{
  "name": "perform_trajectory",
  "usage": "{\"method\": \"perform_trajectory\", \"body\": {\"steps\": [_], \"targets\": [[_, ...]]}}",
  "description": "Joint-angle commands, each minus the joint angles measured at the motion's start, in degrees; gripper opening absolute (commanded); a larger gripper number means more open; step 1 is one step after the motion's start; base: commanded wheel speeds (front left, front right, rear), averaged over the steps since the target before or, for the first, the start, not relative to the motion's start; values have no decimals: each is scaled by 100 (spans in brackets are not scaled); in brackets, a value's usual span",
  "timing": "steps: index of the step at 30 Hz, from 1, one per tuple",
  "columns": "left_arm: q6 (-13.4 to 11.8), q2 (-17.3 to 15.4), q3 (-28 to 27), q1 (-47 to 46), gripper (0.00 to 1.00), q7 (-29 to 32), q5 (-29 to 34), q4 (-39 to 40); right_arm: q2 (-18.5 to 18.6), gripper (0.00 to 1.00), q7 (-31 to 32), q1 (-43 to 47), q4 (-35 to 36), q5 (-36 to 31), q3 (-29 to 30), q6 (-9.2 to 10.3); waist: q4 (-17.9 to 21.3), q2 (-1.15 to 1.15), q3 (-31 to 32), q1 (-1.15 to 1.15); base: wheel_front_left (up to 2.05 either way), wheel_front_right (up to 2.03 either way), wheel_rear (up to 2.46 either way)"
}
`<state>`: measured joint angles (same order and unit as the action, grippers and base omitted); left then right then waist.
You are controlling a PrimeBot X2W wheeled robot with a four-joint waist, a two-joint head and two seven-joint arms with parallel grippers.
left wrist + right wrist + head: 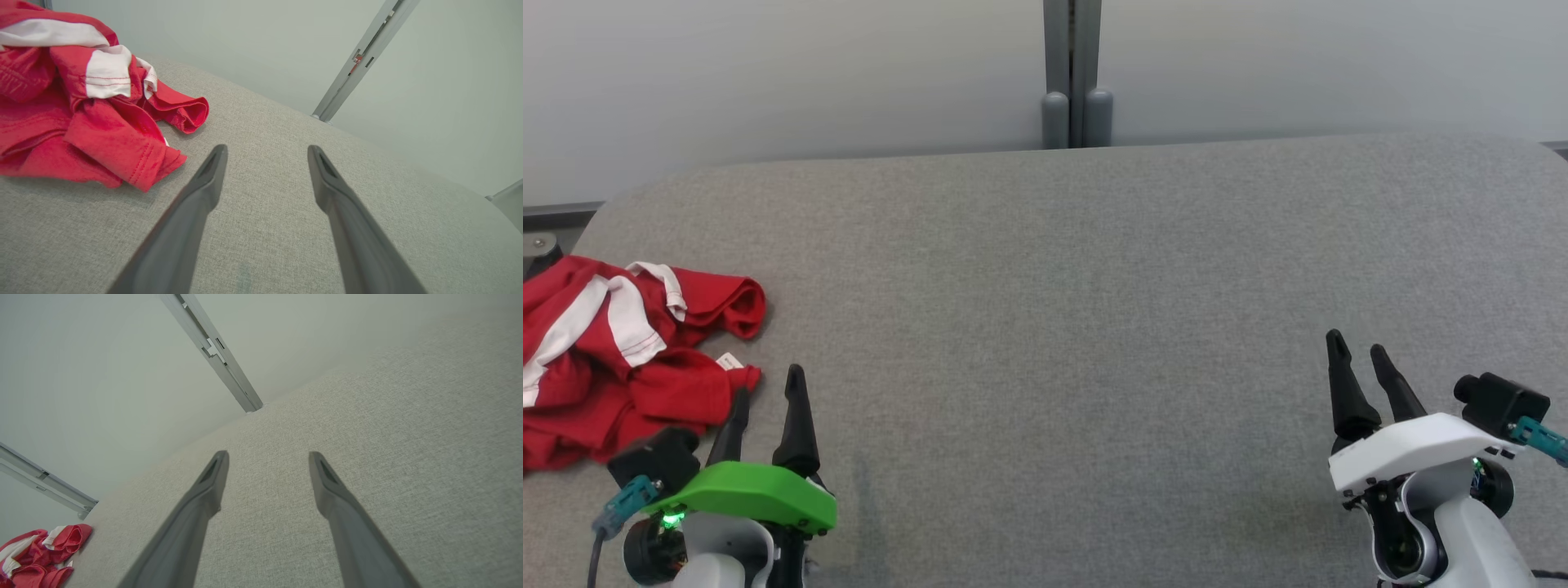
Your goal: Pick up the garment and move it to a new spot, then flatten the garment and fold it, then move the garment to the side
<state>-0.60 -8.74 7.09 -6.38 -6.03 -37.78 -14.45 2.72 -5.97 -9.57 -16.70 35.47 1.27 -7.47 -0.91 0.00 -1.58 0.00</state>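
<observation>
Grey bench [1094, 286] has the red garment [621, 359] bunched beside the wide, empty left gripper [768, 384], right gripper [1356, 343] wide too, so nothing seems done.

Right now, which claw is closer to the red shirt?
The green-capped left gripper, right beside the shirt; the white-capped right gripper sits far across.

- Crumpled red-and-white garment [81, 122] lies at the left on the grey padded table [265, 253].
- Left gripper [265, 153], fingers spread and empty, points just right of it.
</observation>
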Motion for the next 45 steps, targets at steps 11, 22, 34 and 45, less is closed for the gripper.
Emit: {"method": "perform_trajectory", "body": {"steps": [11,22,34,45], "targets": [[-104,-185,241,-211,100,-227,834,122,12,100,-227,-90,225,-1020,24,-2,-5,0,12,0,0,0,0],[80,27,98,25,100,-384,1186,-128,13,100,-389,98,-104,-1676,63,-3,-20,0,-38,0,0,0,0],[254,268,-372,114,100,-535,1746,-399,19,100,-545,-3,-222,-2222,-266,-3,-700,0,-117,0,0,0,0],[425,301,-860,219,100,-675,2336,-756,25,100,-684,-208,-521,-2475,-669,-3,-1885,0,-307,0,0,0,0]]}}
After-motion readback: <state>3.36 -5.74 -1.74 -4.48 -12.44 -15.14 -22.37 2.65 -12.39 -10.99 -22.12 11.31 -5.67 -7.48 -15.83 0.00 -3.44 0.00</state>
